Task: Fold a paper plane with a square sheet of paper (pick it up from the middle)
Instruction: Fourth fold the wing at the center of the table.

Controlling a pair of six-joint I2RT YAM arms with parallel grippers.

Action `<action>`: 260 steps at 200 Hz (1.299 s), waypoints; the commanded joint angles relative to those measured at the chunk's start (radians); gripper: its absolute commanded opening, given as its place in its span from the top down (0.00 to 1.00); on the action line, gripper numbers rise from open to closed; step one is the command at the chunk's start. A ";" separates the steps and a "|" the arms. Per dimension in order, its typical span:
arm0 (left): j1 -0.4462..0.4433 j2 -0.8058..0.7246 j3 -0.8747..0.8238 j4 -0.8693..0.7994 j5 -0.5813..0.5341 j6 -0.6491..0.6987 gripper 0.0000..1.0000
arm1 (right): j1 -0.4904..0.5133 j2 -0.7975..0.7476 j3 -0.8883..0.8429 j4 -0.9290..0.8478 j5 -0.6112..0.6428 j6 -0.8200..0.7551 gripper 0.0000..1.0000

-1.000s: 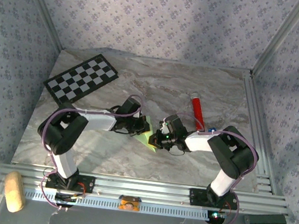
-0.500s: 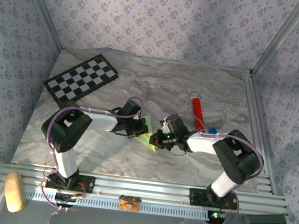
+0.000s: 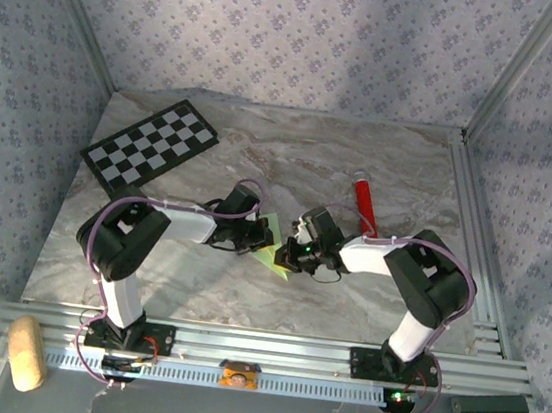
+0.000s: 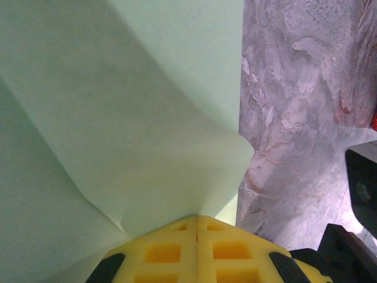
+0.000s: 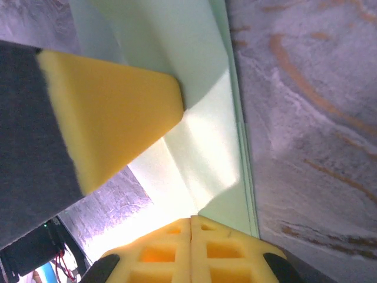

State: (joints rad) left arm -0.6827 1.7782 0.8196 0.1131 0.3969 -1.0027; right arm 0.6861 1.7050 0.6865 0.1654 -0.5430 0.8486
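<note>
Paper, light green and partly folded, sits mid-table between the 2 grippers; the left gripper and right gripper nearly meet over it. Open marble table stretches beyond them, with the checkerboard far left and the red tube just right.

Left wrist: yellow pads are clenched on a buckled edge of the paper, bare table to the right.

Right wrist: pads are pressed together on the paper's near edge, the left gripper's pad resting on the sheet.

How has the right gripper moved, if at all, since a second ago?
It hasn't: the right gripper, shut on the paper, has stayed put, away from the red tube.
</note>
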 commanded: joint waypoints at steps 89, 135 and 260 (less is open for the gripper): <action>0.026 0.018 -0.031 -0.048 -0.041 0.013 0.97 | -0.008 -0.166 -0.181 -0.129 -0.006 -0.071 0.91; 0.026 0.011 -0.032 -0.046 -0.040 0.016 0.97 | -0.017 -0.240 -0.206 -0.142 -0.013 -0.048 0.91; 0.025 0.000 -0.034 -0.035 -0.018 0.026 0.96 | -0.016 0.016 0.114 -0.095 -0.010 -0.037 0.91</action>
State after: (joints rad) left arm -0.6674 1.7767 0.8082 0.1326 0.4114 -1.0023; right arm 0.6743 1.6741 0.7643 0.0505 -0.5468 0.7856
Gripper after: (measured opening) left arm 0.043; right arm 0.086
